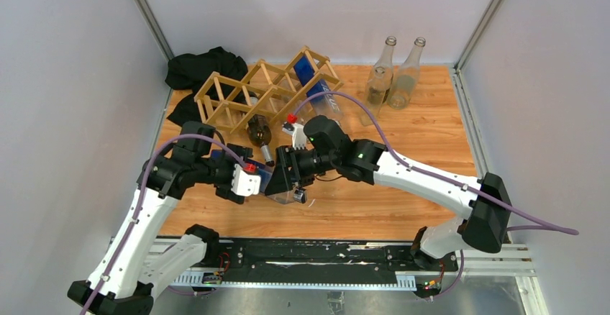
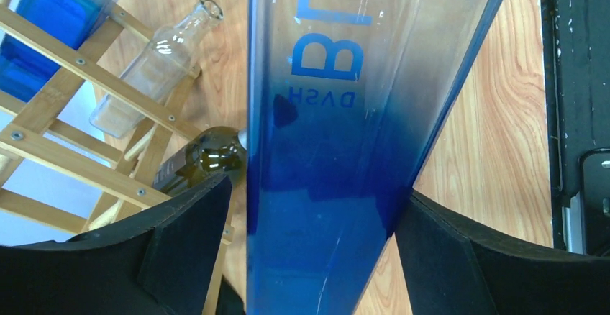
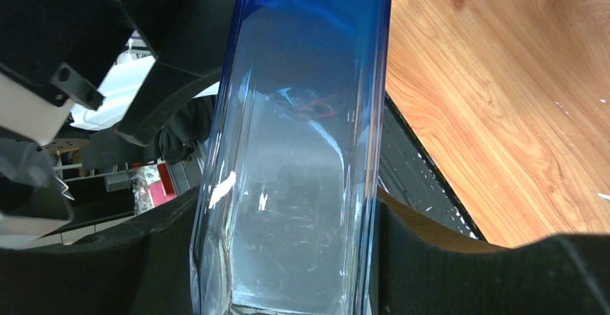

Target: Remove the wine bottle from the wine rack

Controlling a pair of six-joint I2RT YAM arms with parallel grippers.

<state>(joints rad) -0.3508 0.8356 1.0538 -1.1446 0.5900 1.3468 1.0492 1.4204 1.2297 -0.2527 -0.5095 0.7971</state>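
The square glass bottle (image 2: 324, 157) at centre frame fades from deep blue to clear, with blue lettering on the clear part. The wine rack (image 1: 262, 88) is pale natural wood. The dark bottle (image 2: 208, 158) in it looks olive green, possibly brown. At upper right are three clear glass bottles (image 1: 392, 78). The counter (image 1: 424, 128) is orange-brown wood grain, and the cloth (image 1: 201, 67) at upper left is black.

My top camera looks down from behind me; both wrist cameras, very close, share the blue bottle (image 2: 324, 149).
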